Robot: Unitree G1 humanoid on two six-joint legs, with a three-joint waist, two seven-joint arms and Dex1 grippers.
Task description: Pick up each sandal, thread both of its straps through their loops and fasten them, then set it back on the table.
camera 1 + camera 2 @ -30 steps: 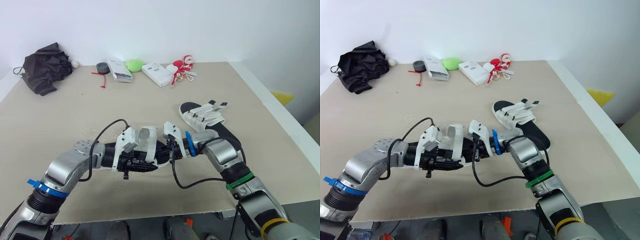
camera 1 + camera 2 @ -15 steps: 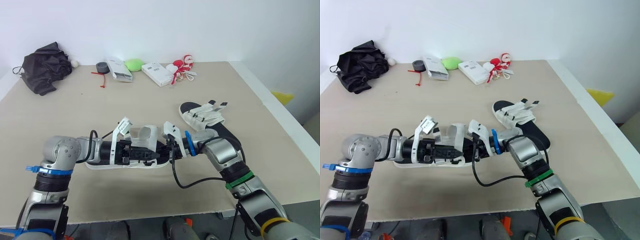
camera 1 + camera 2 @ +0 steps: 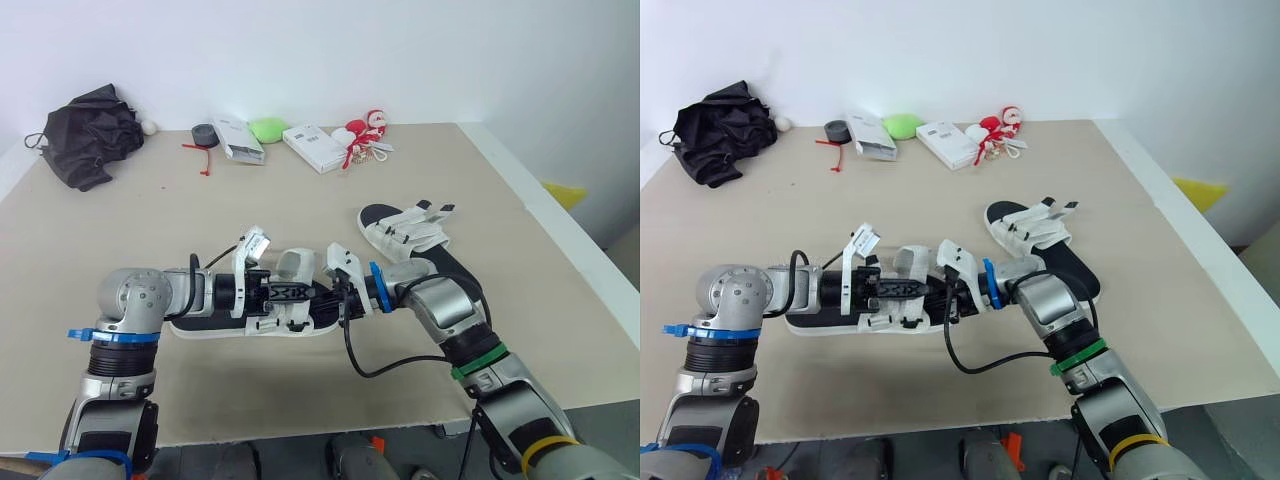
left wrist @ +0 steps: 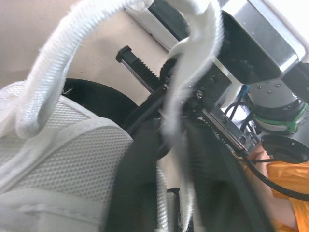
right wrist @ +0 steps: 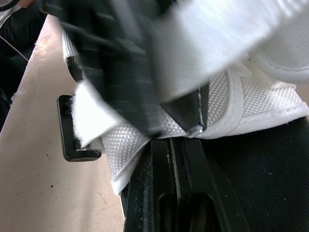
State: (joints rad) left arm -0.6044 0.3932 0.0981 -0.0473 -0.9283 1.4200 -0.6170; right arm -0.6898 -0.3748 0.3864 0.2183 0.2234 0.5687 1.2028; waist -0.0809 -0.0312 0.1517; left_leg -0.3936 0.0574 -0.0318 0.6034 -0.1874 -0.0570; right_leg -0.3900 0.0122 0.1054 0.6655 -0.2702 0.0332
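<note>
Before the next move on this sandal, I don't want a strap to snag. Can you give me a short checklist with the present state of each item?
1. Near sandal lying on the table: ok.
2. Left gripper and right gripper both at its straps: ok.
3. Strap threaded through its loop: cannot tell.
4. Firm hold on the strap: cannot tell.
5. Second sandal lying apart from the work, beyond the right arm: ok.
</note>
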